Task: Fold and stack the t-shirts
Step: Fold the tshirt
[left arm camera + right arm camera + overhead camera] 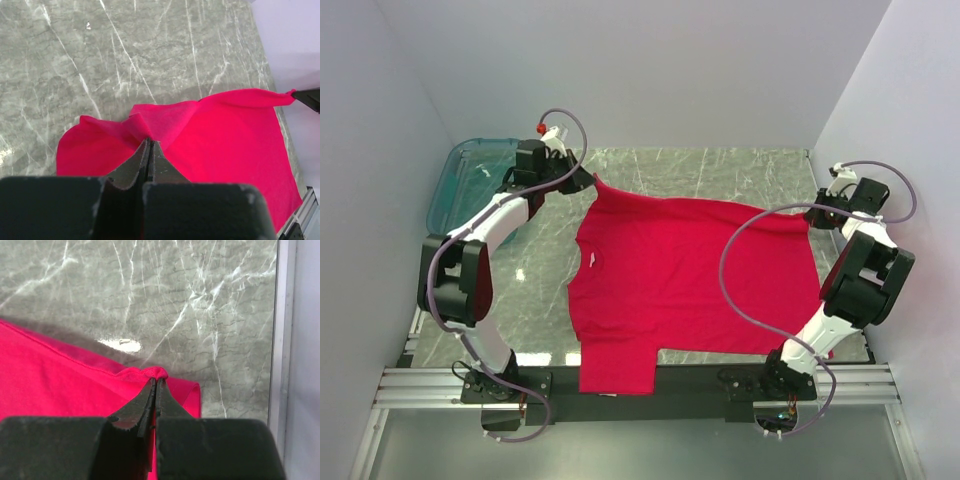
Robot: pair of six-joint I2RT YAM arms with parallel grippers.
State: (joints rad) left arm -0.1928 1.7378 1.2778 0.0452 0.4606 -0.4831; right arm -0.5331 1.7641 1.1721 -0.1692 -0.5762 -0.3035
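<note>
Glossy grey veined worktop point(720, 175), soft crimson t-shirt point(690, 280) spread mostly flat on it. Left jaws clenched on a puckered sleeve tip, I think; right jaws pinch a bunched hem corner.

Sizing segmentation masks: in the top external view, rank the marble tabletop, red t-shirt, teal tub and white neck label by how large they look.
1. marble tabletop
2. red t-shirt
3. teal tub, partly hidden by the left arm
4. white neck label
</note>
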